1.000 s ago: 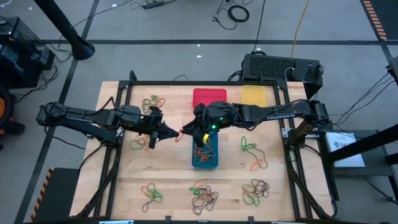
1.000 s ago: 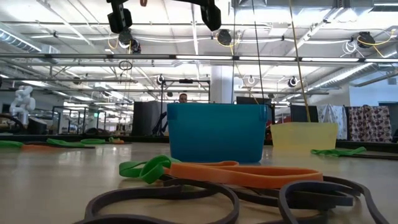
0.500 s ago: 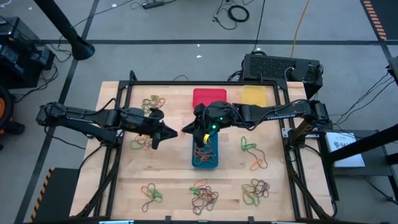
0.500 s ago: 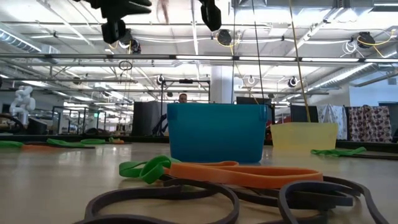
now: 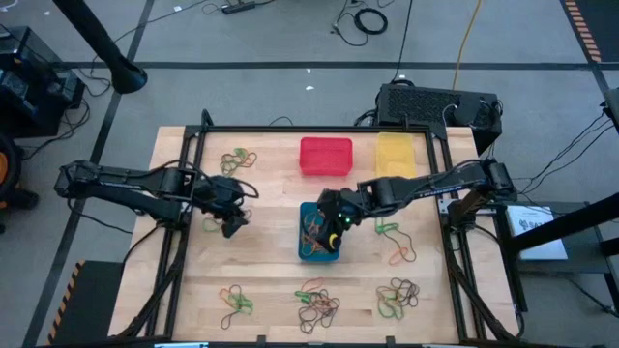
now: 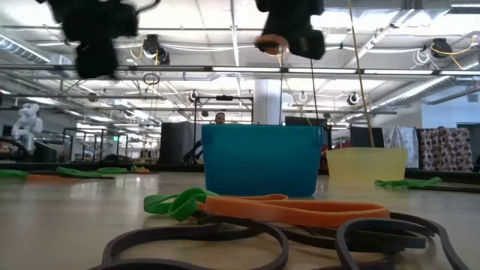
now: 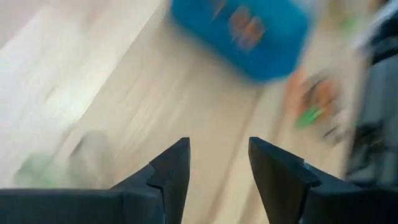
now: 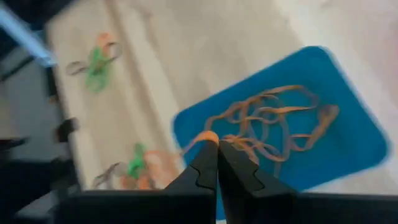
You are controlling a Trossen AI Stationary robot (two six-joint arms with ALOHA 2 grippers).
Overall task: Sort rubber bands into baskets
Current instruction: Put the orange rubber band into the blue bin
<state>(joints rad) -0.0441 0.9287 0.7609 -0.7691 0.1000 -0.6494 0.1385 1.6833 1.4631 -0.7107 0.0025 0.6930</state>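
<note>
Right wrist view shows the right gripper [image 8: 217, 148] pinched shut on what looks like an orange rubber band [image 8: 208, 136] above the blue basket [image 8: 348, 118]; releasing it comes next. Left gripper [image 7: 217, 163] hangs open, empty.

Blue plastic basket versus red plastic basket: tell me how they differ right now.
The blue rectangular plastic basket holds a tangle of orange rubber bands; the red rectangular plastic basket shows none inside. The blue one sits mid-table with the right gripper over it, its fingers shut on an orange band; the red one stands at the far edge with no gripper near. Both are small rounded-corner tubs resting upright on the wooden table.
</note>
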